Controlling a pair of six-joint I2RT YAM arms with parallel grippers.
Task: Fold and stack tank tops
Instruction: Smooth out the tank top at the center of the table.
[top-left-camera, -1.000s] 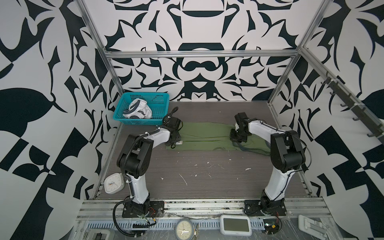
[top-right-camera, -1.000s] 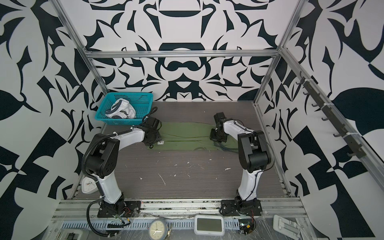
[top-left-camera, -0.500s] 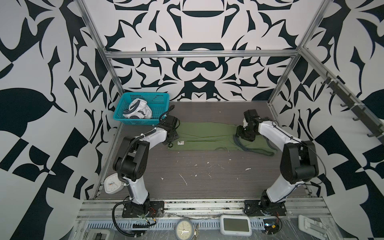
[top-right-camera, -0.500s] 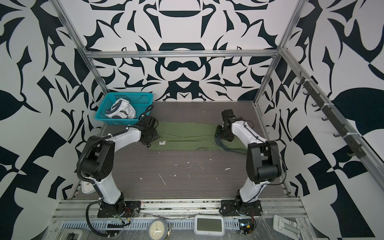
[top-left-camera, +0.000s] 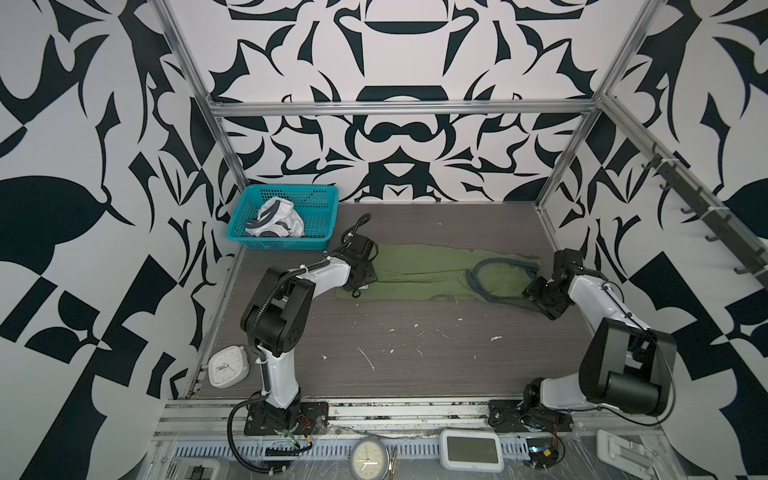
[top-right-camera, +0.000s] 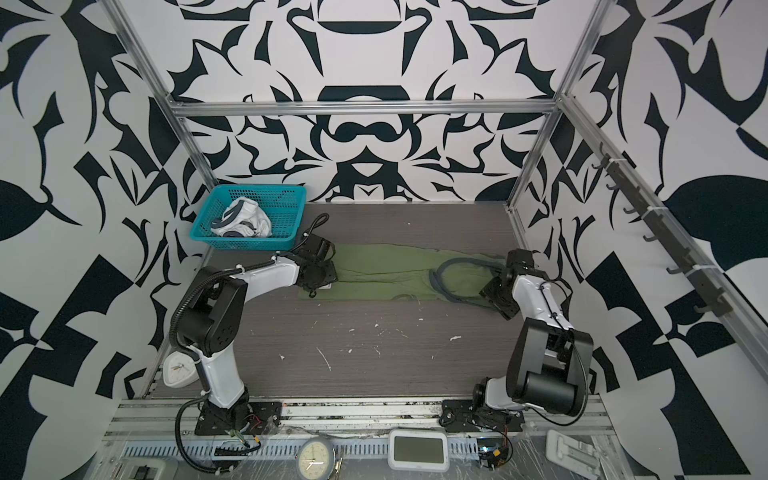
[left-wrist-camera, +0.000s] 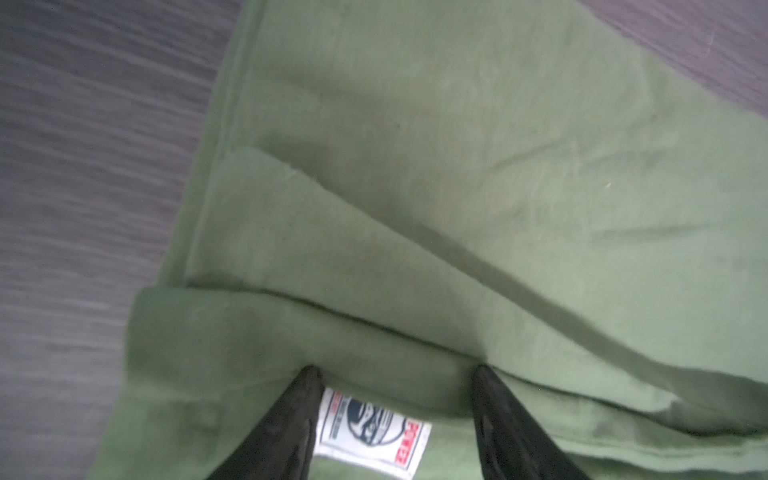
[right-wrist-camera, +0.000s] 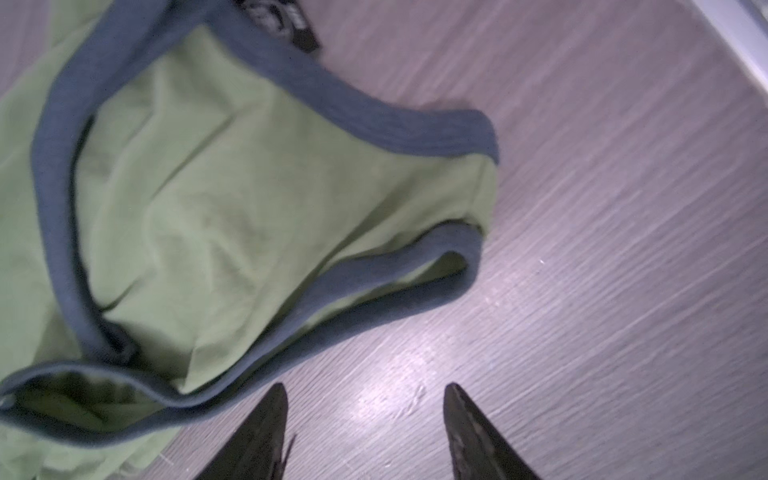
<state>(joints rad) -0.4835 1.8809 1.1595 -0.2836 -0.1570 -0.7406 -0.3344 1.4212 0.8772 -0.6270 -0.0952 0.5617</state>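
The olive green tank top (top-left-camera: 419, 272) (top-right-camera: 380, 270) lies stretched in a long folded strip across the far half of the table, its grey-blue trimmed straps (right-wrist-camera: 266, 70) toward the right. My left gripper (top-left-camera: 360, 283) (left-wrist-camera: 397, 374) stands open over its hem end, with a white label (left-wrist-camera: 370, 432) showing between the fingers. Just off the strap end, my right gripper (top-left-camera: 534, 290) (right-wrist-camera: 365, 390) is open above bare table and holds nothing. The white tank top (top-left-camera: 276, 218) (top-right-camera: 245, 220) sits crumpled in the basket.
The teal mesh basket (top-left-camera: 291, 192) stands at the back left corner. A white clock (top-left-camera: 227, 365) lies at the table's left edge. A round clock (top-left-camera: 369, 459) and a timer (top-left-camera: 471, 451) sit on the front rail. Metal frame posts bound the table.
The right gripper has opened, let go of the strap end and drawn back to the right and front. The left gripper has opened a little wider at the hem.
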